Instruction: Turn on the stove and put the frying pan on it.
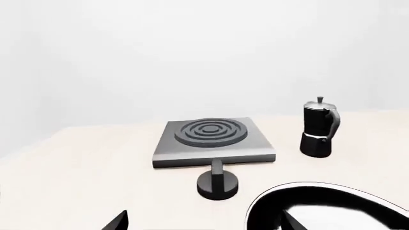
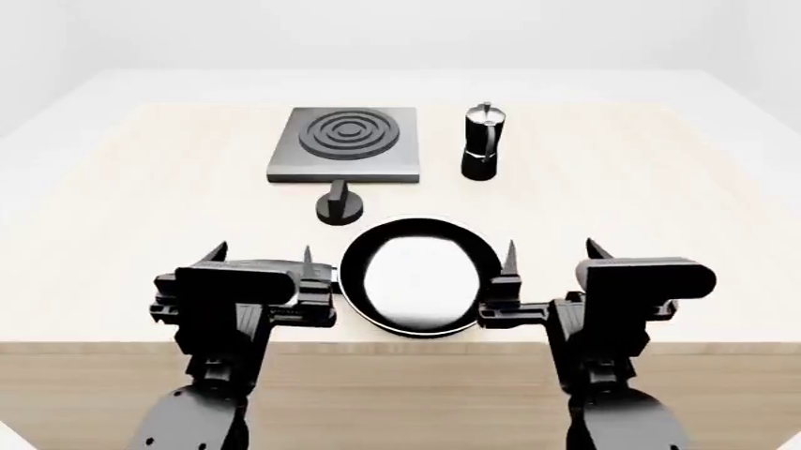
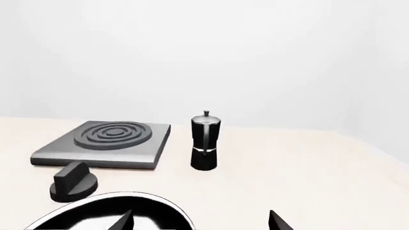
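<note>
Frying pan (image 2: 417, 277) nearest, on table (image 2: 150, 187) between my 2 tools; left tool (image 2: 261, 255) and right tool (image 2: 551, 251) spread wide, empty, flanking for pickup. Stove (image 2: 347, 142) beyond, burner bare; knob (image 2: 340, 204) before it.

A pale wood table (image 2: 651, 216) fills the view, its front edge darker. Plain white walls (image 1: 191, 57) stand behind, evenly lit.
</note>
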